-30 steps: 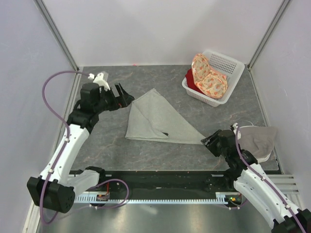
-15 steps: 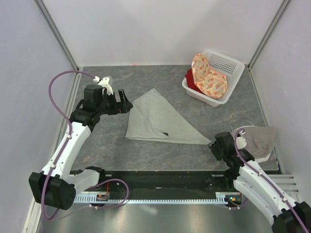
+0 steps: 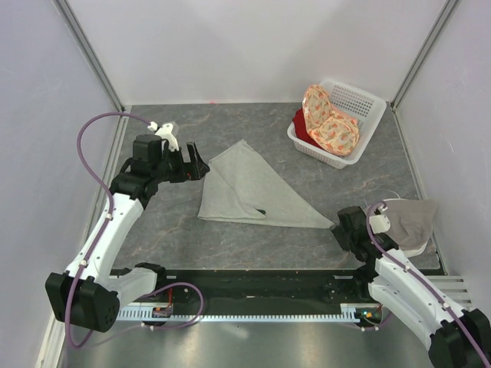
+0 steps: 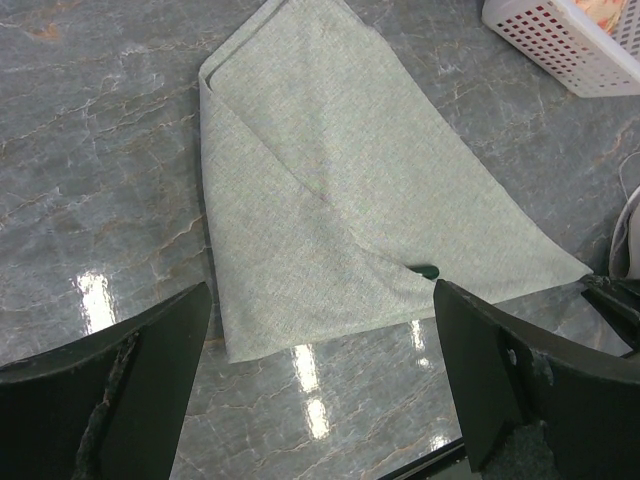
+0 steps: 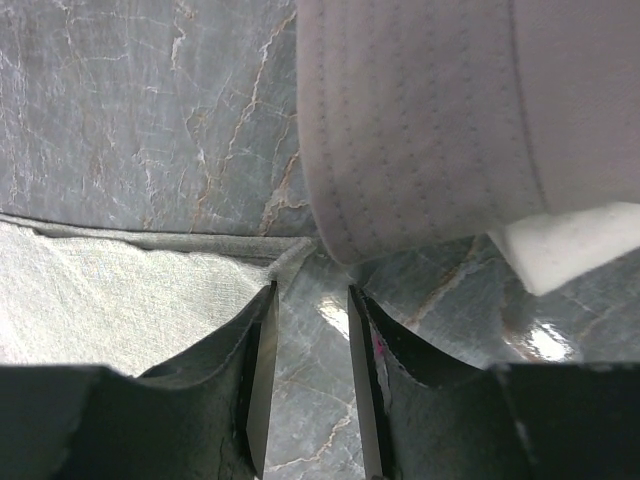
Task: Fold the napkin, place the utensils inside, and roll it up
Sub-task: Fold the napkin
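Napkin (image 3: 249, 188) lies folded on the worktop (image 3: 169, 230), fork (image 4: 427, 270) barely peeking out; left fingers (image 4: 150, 360) spread wide beside it, right fingers (image 5: 250, 385) narrowly parted, empty, at its corner.

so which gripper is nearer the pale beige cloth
Right. The right gripper sits close beside the pale beige cloth; the left gripper is far off, by the napkin's left edge.

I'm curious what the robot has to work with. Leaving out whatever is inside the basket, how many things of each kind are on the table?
Cloths: 2, the napkin and the beige-grey cloth
Forks: 1, the fork, with only a dark green tip peeking out of the napkin's fold
Baskets: 1, the basket
Total: 4
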`<state>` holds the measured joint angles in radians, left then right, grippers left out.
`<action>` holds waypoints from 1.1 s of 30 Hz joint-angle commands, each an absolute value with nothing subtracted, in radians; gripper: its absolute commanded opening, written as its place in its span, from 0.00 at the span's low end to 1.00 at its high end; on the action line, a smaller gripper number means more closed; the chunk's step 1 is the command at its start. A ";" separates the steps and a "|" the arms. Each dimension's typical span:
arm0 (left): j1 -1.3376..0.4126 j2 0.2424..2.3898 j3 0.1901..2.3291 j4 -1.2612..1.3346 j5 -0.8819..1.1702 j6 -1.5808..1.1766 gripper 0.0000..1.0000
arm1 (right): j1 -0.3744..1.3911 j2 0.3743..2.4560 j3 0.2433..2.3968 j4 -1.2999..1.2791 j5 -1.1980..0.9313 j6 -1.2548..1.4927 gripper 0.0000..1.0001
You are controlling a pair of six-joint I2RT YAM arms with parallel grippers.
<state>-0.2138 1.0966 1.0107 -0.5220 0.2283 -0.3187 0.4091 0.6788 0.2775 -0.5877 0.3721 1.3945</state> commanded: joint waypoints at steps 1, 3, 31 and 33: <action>-0.212 1.083 1.009 -0.508 0.236 -0.279 1.00 | 0.405 0.718 0.319 -0.500 0.356 1.401 0.41; -0.213 1.083 1.008 -0.508 0.241 -0.279 1.00 | 0.407 0.735 0.321 -0.476 0.354 1.387 0.41; -0.213 1.095 1.003 -0.502 0.268 -0.287 1.00 | 0.397 0.816 0.288 -0.428 0.390 1.358 0.30; -0.213 1.094 1.002 -0.502 0.270 -0.287 1.00 | 0.397 0.821 0.288 -0.430 0.394 1.350 0.27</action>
